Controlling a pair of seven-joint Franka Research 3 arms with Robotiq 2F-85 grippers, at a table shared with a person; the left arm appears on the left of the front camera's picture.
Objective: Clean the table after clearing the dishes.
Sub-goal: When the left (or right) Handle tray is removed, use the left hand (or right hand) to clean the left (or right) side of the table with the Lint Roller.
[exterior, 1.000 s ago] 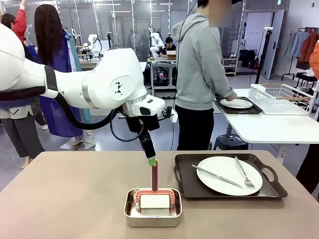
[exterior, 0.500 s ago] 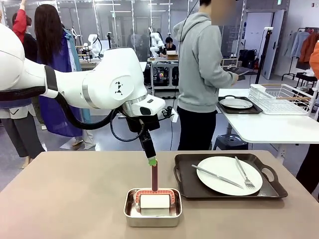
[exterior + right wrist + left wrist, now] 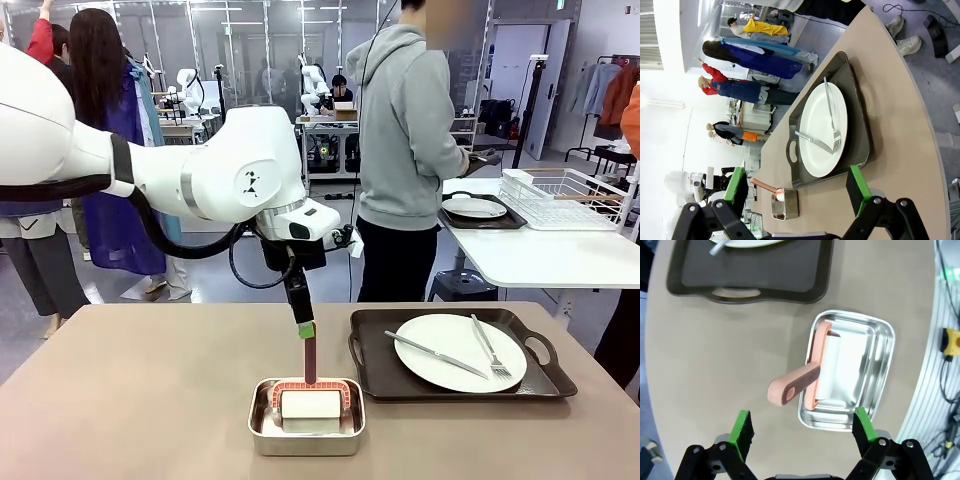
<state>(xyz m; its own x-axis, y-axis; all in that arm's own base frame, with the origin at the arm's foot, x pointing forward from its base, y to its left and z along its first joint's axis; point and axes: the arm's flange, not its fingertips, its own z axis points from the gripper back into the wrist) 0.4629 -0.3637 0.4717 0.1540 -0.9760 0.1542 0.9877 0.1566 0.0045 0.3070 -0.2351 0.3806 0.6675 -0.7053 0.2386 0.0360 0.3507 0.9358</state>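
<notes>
Front view: the left gripper [image 3: 305, 328] hangs fingers-down over the brown table [image 3: 140, 400]. Directly below it one roller [image 3: 308, 403] lies in one metal tin [image 3: 262, 428], and the roller's red handle [image 3: 310, 362] stands upright with its top at the green pads (touching or just short, I cannot tell from here). To the gripper's right, on the same table, sits the near tray [image 3: 380, 385], carrying one near plate [image 3: 445, 340], one knife [image 3: 435, 354] and one fork [image 3: 488, 350]. Far beyond the gripper and to its right, a far tray [image 3: 505, 222] with a far plate [image 3: 473, 207] rests on the white table [image 3: 540, 255], beside one wire rack [image 3: 565, 197], where a person [image 3: 405, 140] stands. That makes two trays and two plates.

Left wrist view: the jaws are spread wide, with nothing clamped. The handle's end points up into the gap between the two pads [image 3: 743, 427], clear of both. The tin is ahead toward the right finger, and the near tray is farther ahead.

Right wrist view: the right gripper [image 3: 796, 189] is also spread wide, with nothing in it. It hovers above the table, with the near tray, its plate, knife and fork ahead between the fingers. The tin and roller are farther away, toward the picture-left finger.
</notes>
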